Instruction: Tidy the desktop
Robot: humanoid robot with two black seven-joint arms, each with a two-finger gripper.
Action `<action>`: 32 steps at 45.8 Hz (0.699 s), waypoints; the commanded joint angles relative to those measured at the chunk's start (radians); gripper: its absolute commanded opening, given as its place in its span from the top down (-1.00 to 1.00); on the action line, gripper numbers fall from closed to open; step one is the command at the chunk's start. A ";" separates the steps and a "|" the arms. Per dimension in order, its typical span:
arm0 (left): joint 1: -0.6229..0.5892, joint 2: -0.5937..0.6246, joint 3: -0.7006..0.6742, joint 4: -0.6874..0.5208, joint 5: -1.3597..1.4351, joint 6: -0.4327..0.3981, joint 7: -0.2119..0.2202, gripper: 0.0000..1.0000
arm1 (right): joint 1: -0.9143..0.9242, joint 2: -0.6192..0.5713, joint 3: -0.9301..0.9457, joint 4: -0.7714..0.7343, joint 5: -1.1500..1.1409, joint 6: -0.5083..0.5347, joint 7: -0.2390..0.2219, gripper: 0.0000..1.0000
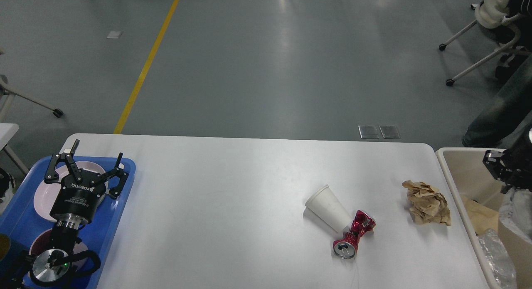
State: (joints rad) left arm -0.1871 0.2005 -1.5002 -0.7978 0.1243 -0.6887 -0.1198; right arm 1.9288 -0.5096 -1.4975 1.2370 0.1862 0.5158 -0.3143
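Note:
The white desktop [228,189] holds a white paper cup [328,208] lying on its side, a crushed red can [352,235] touching the cup's base, and a crumpled brown paper ball [427,202] near the right edge. My left gripper [98,151] is open and empty above the blue tray [120,206] at the left. My right gripper [508,174] is at the right edge, over the beige bin [457,176]. Its fingers are hidden, with a white plastic-wrapped thing [515,210] just below it.
The blue tray holds a pink plate [45,193] and a dark bowl [39,239] under my left arm. The bin holds brown paper and clear plastic [494,247]. Chair legs [469,68] and a person's leg [494,114] stand beyond the table's far right.

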 commanded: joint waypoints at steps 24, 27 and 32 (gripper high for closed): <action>0.000 -0.001 0.000 0.000 0.000 0.000 0.000 -0.93 | -0.997 0.094 0.322 -0.876 -0.002 -0.378 -0.005 1.00; 0.000 -0.001 0.000 0.000 0.000 0.000 0.000 -0.93 | -1.071 0.131 0.324 -0.984 -0.001 -0.384 -0.005 1.00; 0.000 -0.001 0.000 0.000 0.000 0.000 0.000 -0.93 | -1.157 0.183 0.322 -1.079 0.001 -0.401 -0.005 1.00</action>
State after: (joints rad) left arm -0.1871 0.1999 -1.5002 -0.7977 0.1243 -0.6894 -0.1197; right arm 0.8611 -0.3770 -1.1757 0.2624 0.1851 0.1324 -0.3191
